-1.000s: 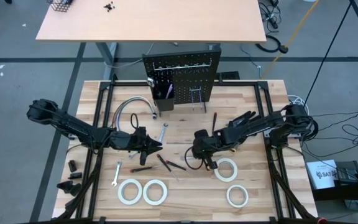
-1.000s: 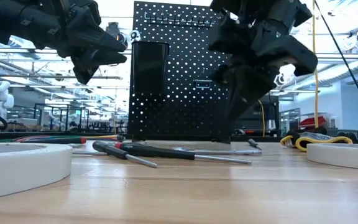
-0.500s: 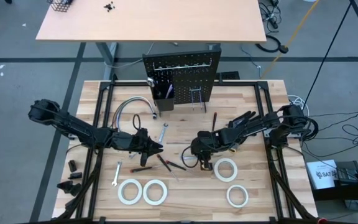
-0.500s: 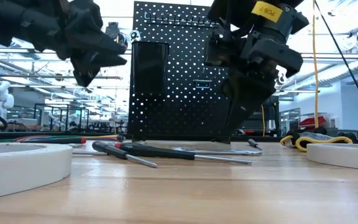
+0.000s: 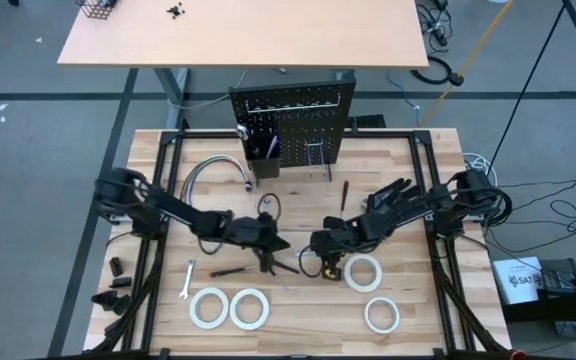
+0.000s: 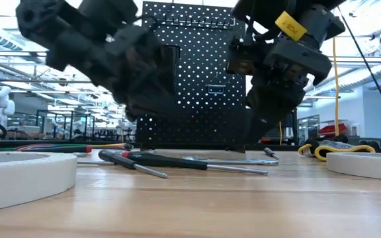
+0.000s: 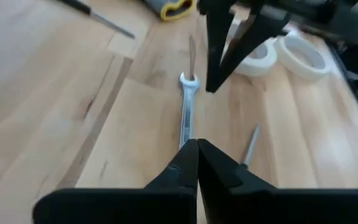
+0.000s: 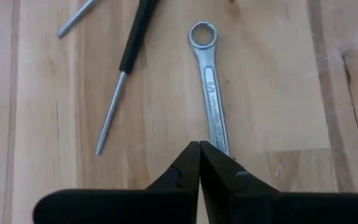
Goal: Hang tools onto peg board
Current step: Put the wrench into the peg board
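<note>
Since a second ago the left arm has swung well inward toward the table's middle, and the left gripper (image 5: 268, 240) now hangs over the cluster of screwdrivers, its fingers pressed together on nothing; the right gripper (image 5: 320, 258) has shifted only slightly and sits just beside it, also pinched closed and empty. The wooden table (image 5: 408, 170) carries the upright black peg board (image 5: 293, 115) at its far edge, with a small black bin (image 5: 260, 150) and wire hooks (image 5: 315, 152) on its face. A curved grey cable bundle (image 5: 213, 170) lies in front of the board to the left. Four white tape rolls sit toward the near edge: two side by side (image 5: 230, 307), one (image 5: 364, 271) just beside the right gripper, one (image 5: 381, 314) nearer the edge. Between the grippers lie black-handled screwdrivers (image 5: 288, 266) and a silver wrench (image 8: 209, 81), which the right wrist view shows lying flat just ahead of its closed fingertips, ring end away. Another silver wrench (image 5: 188, 280) lies apart to the left, and one screwdriver (image 5: 345, 192) rests nearer the board. In the low view both arms block only the sides of the peg board. A yellow label (image 6: 287, 24) on the right arm carries dark writing too small to read.
</note>
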Controlling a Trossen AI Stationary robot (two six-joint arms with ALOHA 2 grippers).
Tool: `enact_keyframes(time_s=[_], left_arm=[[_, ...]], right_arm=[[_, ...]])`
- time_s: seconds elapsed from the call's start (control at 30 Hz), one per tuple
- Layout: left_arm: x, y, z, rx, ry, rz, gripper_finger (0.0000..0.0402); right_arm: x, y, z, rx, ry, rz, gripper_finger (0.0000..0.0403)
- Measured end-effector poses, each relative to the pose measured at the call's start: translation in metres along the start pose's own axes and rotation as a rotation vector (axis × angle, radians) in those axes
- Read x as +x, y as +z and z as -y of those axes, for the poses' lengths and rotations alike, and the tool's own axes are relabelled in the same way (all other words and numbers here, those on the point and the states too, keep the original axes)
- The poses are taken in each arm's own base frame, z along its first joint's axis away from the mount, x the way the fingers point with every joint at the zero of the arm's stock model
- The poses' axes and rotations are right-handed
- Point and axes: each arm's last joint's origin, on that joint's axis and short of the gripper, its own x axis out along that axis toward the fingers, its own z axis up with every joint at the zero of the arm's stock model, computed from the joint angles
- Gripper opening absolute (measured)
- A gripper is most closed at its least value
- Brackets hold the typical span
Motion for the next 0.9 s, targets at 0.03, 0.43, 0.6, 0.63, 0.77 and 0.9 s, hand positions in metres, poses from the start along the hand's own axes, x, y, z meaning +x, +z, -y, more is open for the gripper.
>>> enact_keyframes(time_s=[0.03,0.43,0.6,0.63,0.77,0.9], left_arm=[[0.006,0.0,0.0,-0.001,0.001,-0.003,0.0007],[0.036,-0.014,-0.003,0.003,0.004,-0.15,0.0001],[0.036,-0.016,-0.003,0.003,0.011,-0.165,0.0001],[0.036,-0.016,-0.003,0.006,0.012,-0.168,0.0001],[0.035,-0.018,-0.004,0.022,0.02,-0.189,0.0],[0.036,-0.019,-0.005,0.029,0.025,-0.201,0.0]], right_arm=[[0.0,-0.001,-0.001,0.008,-0.001,0.013,0.0009],[0.0,0.001,-0.003,0.009,-0.012,0.05,0.006],[0.0,0.003,-0.003,0.003,-0.032,0.086,0.009],[0.0,0.004,-0.003,-0.005,-0.032,0.089,0.0095],[-0.001,0.008,-0.005,-0.048,-0.018,0.133,0.0114],[0.001,0.012,-0.005,-0.099,-0.011,0.174,0.0132]])
